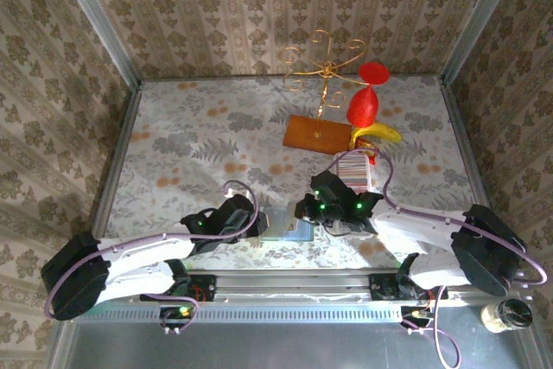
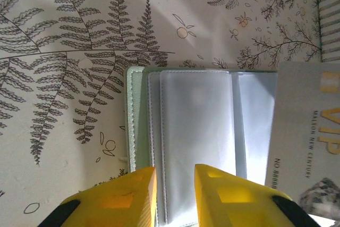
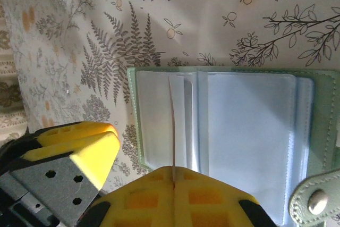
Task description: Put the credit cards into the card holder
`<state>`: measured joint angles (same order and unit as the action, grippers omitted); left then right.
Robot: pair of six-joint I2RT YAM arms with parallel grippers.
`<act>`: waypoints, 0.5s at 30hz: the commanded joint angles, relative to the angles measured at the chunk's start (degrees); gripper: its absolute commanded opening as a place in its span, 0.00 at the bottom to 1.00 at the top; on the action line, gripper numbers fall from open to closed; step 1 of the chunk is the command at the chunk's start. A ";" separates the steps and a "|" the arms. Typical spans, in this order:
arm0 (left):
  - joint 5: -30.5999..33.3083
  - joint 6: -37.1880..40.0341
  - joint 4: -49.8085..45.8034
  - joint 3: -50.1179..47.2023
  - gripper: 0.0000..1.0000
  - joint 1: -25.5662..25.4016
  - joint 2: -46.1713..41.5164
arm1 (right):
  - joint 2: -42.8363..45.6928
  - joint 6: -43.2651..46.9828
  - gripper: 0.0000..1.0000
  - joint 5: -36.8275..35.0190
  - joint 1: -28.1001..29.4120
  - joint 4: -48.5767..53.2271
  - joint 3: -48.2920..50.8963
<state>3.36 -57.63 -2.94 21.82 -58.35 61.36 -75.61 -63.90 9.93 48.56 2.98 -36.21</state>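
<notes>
Open grey-green folding wallet (image 2: 196, 126) with clear pockets, flat on the fern-patterned counter (image 2: 69, 51). The right fingers (image 3: 212, 195) pinch a pale plastic VIP card (image 2: 308, 147) edge-on over its pockets. The left fingers (image 2: 234, 195), narrowly parted, straddle its near edge; grip undeterminable.

- The left half of the table (image 1: 173, 136) is bare cloth, leaving wide room up to the walls (image 1: 52, 84).
- The far right is crowded: board (image 1: 317, 134), banana (image 1: 380, 134), a red object (image 1: 365, 103) and a wire stand (image 1: 324, 62) sit close together.
- The tray (image 1: 359, 170) lies just beyond the right arm (image 1: 415, 226), closing that side.
- The holder (image 2: 196, 126) is hemmed from both sides. The left gripper (image 2: 175, 187), fingers slightly apart, is over one edge, and the right gripper (image 3: 172, 198) is clamped on a card (image 2: 308, 131).
- That card covers one end of the holder; the middle pockets lie uncovered from above.
</notes>
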 commanded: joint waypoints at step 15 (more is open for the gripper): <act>-1.34 -1.00 2.19 -1.50 0.22 0.47 1.82 | -6.09 -0.57 0.00 -0.38 0.92 -4.12 0.01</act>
<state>2.68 -57.89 -1.50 21.30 -58.35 62.57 -79.92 -64.16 9.89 49.04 0.60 -36.21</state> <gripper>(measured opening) 0.221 0.044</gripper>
